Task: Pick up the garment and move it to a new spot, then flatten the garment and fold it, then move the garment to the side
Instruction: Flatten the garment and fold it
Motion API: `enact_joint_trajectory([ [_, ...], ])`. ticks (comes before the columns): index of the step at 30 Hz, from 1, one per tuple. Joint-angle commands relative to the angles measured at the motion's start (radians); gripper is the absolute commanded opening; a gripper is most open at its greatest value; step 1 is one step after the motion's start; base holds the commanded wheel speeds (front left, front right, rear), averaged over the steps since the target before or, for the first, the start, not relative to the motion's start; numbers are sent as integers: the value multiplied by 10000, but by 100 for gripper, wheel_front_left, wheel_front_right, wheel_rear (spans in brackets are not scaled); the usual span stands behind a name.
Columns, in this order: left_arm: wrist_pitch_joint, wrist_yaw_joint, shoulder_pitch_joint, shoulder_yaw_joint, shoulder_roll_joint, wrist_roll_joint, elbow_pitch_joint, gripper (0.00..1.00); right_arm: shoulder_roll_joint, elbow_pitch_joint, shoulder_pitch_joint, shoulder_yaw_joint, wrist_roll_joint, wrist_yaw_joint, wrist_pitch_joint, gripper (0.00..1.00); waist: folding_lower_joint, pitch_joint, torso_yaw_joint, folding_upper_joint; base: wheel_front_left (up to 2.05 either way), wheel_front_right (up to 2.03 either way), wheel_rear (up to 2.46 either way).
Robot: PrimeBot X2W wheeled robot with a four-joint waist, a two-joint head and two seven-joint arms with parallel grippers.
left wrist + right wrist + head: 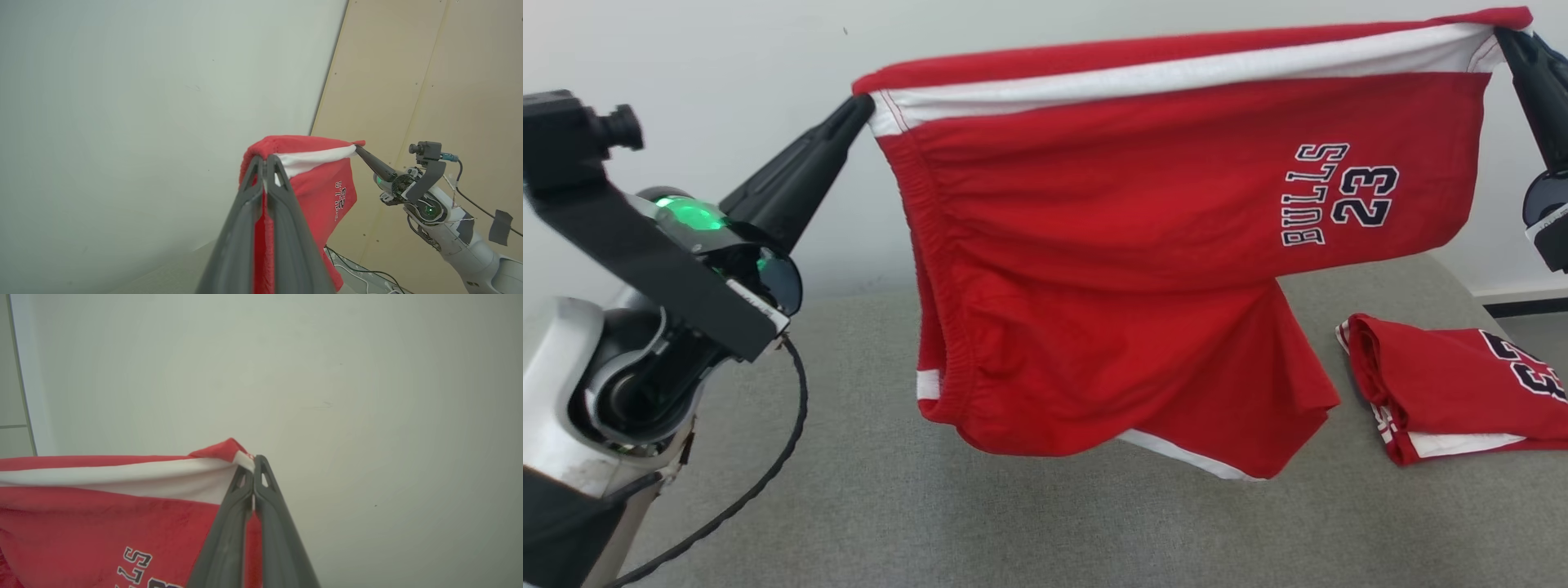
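Two corners, two clamps: left gripper [864,104] and right gripper [1503,37] each pinch an end of the red Bulls shorts [1143,245], stretched left-to-right between them, hanging over the grey fabric surface [931,514].

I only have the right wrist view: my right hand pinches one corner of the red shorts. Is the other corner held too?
Observer: Yes, the left hand is shut on the opposite corner of the shorts; the striped edge stretches across to the right hand.
Operator: Is the cloth off the table?
Observer: It hangs in the air, its lowest hem apparently clear of the grey surface.
Operator: Anything lying there?
Observer: A folded red garment lies on it, on the robot's right.
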Motion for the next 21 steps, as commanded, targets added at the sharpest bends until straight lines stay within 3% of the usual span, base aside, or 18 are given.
enact_joint_trajectory([
  [1, 96, -39, -245, -83, -81, -142, 194, 0, 23, 37, -65, 25, 119, -10, 128, 0, 0, 135, -40, 0, 0, 0, 0],
  [8, 331, -64, -1023, -574, -421, 90, 1527, 0, 887, 1089, -776, 176, 666, -9, 691, 0, 0, 748, -220, 0, 0, 0, 0],
  [12, 207, -77, -1985, -967, -807, 476, 2818, 0, 1886, 2705, -1940, 478, 809, -4, 973, 0, 0, 1465, -317, 0, 0, 0, 0],
  [17, -346, -76, -4143, -1382, -1312, 1290, 4359, 0, 2904, 4866, -4408, 574, 419, -4, 998, 0, 0, 3438, -303, 0, 0, 0, 0],
  [21, -1660, -75, -6163, -1842, -1354, 2608, 5827, 0, 3710, 6312, -6613, 599, -357, -4, -203, 0, 0, 5010, -485, 0, 0, 0, 0],
])
